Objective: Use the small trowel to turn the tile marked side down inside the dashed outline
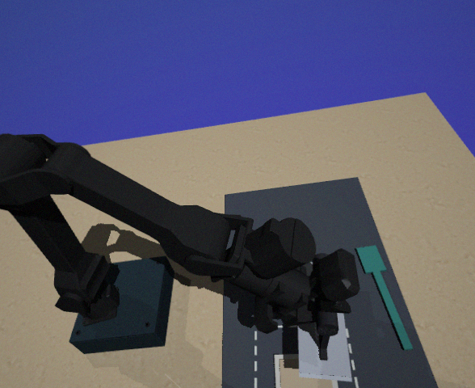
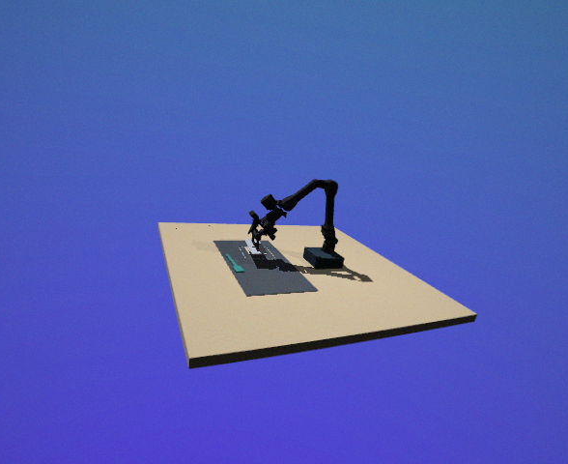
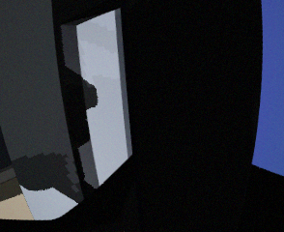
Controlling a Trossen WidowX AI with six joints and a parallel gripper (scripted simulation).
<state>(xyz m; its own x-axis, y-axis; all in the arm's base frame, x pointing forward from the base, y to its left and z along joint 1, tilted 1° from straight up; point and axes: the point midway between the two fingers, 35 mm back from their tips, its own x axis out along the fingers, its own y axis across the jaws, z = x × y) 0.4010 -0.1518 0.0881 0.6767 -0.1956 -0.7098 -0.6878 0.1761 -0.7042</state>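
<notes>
The pale grey rectangular tile (image 1: 334, 367) (image 2: 252, 243) (image 3: 103, 97) is held above the mat (image 1: 292, 204) (image 2: 274, 284). My gripper (image 1: 322, 355) is shut on it; one finger shows over its face, and the other finger is hidden in the top view. The tile partly covers the right side of the dashed outline (image 1: 255, 349), with a dark shadow at its left. No mark shows on its visible face. The green trowel (image 1: 370, 259) (image 2: 234, 263) lies flat near the mat's edge, apart from the gripper, its handle running toward the bottom in the top view.
A white-edged tan square (image 1: 277, 371) shows inside the dashed outline, partly under the tile. The arm's dark base block (image 1: 140, 288) (image 2: 319, 257) stands on the table (image 1: 396, 137) (image 2: 349, 309), beside the mat. The arm hides part of the mat.
</notes>
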